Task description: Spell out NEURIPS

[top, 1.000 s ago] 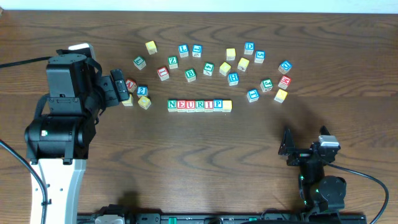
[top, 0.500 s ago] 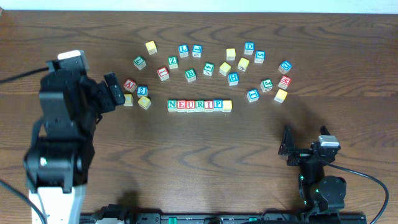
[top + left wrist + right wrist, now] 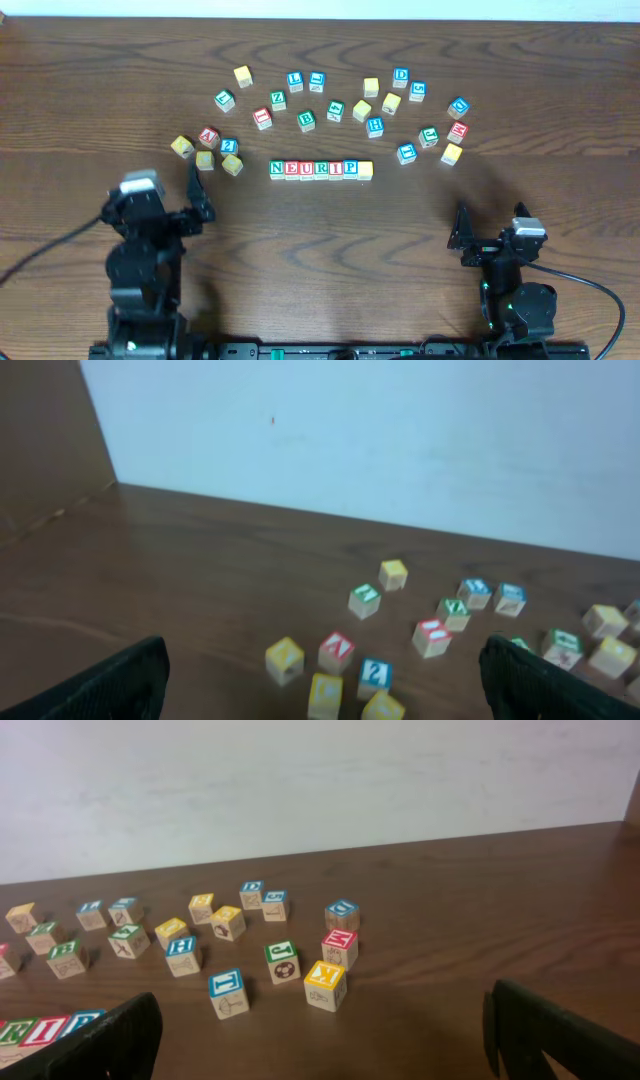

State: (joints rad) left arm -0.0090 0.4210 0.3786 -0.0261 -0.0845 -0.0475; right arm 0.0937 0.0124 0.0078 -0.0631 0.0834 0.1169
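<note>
The table (image 3: pixel 320 260) is dark brown wood grain. In the row of cubes (image 3: pixel 320 169), the N cube (image 3: pixel 277 169) has a green border, the U cube (image 3: pixel 306 169) a red one, and the end cube (image 3: pixel 365 170) a yellow face. The 2 cube (image 3: pixel 229 146) is blue-bordered, the A cube (image 3: pixel 208 135) red.

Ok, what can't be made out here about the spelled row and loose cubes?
Overhead: the row's last cube shows yellow; its letter is too small to read.
Right wrist: the row is cut by the left edge and a pincer finger.
Left wrist: blurred; loose cubes have mostly unreadable letters; row out of frame.
</note>
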